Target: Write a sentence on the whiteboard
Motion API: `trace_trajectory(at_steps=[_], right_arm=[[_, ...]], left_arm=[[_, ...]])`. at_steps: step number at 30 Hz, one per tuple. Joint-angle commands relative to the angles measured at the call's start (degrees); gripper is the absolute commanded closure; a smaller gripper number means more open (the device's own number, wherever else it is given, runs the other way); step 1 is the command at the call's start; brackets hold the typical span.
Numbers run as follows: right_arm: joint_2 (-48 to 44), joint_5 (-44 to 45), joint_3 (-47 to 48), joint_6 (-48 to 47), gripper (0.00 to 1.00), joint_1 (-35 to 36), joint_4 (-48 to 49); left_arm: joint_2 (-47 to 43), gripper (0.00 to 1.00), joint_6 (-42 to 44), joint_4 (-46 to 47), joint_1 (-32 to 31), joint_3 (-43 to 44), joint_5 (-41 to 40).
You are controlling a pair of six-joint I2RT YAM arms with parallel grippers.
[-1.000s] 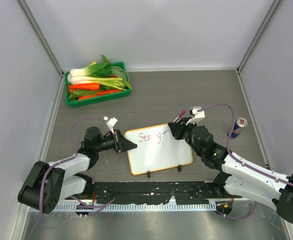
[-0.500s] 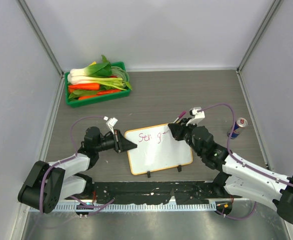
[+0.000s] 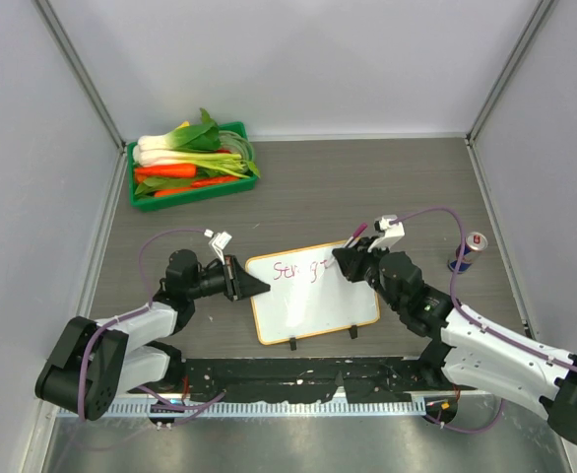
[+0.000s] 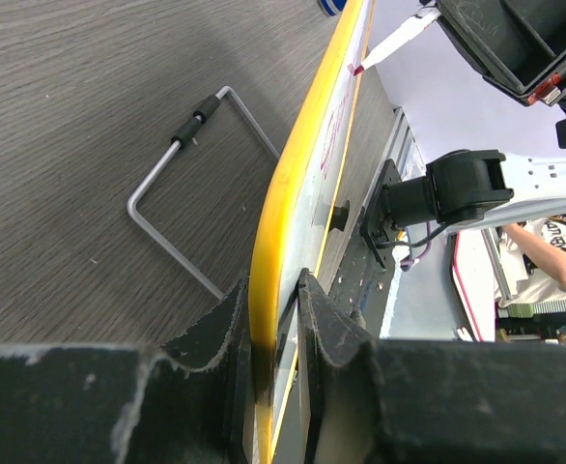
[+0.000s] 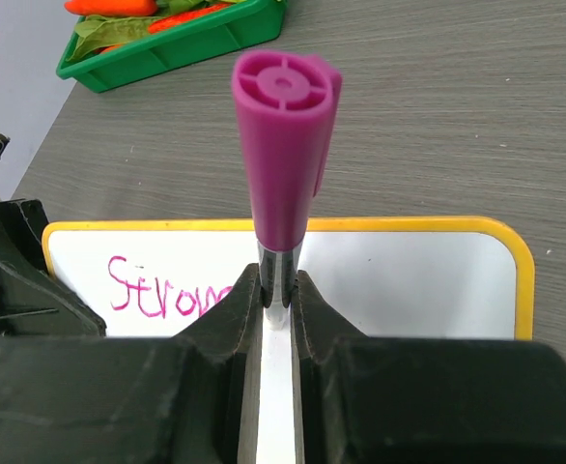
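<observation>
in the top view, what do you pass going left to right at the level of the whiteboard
black left end effector -> small white board with a thin orange-yellow frame -> black right end effector gripping a magenta marker -> blue and red drink can

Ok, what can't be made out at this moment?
- Tip of the marker: right wrist view, hidden by its own barrel and the right gripper.
- End of the sentence: covered by the marker there; too small from above.
- Face of the whiteboard: edge-on in left wrist view.
- Label on the can: too small from above.
</observation>
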Motion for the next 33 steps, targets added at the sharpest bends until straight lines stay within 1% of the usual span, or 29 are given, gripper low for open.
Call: trace_trajectory(at_steps=[1,9,12,16,18,20,23,26,29,33], right_arm=[[-0.8,0.9,-0.7,0.1,0.99,-0.1,-1.7],[-2.5,3.4,-0.3,1.0,0.99,-0.1,-3.9],[-4.7,3.5,2.1,0.8,0.99,-0.1,-5.5],[-6.9,1.7,6.8,1.6,0.99,-0.1,-7.5],[-7.2,0.8,9.8,2.3,0.99,-0.1,-8.5],[-6.9,-1.1,12.5,3.2,0.99,-0.1,-11.9],[-6.6,-4.6,15.6,4.1,0.99,-0.1,-13.5],[-6.4,-5.9,16.8,4.7,0.99,-0.1,-15.5],[-6.2,-6.7,17.3,4.5,0.99,-0.2,-16.8],[-5.5,-6.2,18.2,3.0,0.99,-0.2,-18.0]], left_arm=[[0.9,1.00,3.7,-2.7,0.0,0.6,-3.8],[0.3,1.00,3.7,-2.7,0.0,0.4,-4.5],[-0.6,1.00,4.0,-3.0,0.0,0.2,-4.5],[-5.3,1.00,5.0,-4.3,0.0,-0.9,-6.4],[-8.4,0.95,6.3,-7.6,0.0,-0.8,-8.0],[-11.3,0.88,7.1,-11.0,0.0,-0.9,-10.0],[-15.7,0.77,7.4,-15.3,0.0,-1.5,-12.4],[-20.1,0.71,7.4,-19.0,0.0,-2.2,-14.9],[-23.7,0.70,6.4,-20.8,0.0,-3.3,-17.3],[-26.0,0.63,4.9,-21.6,0.0,-4.6,-17.5]])
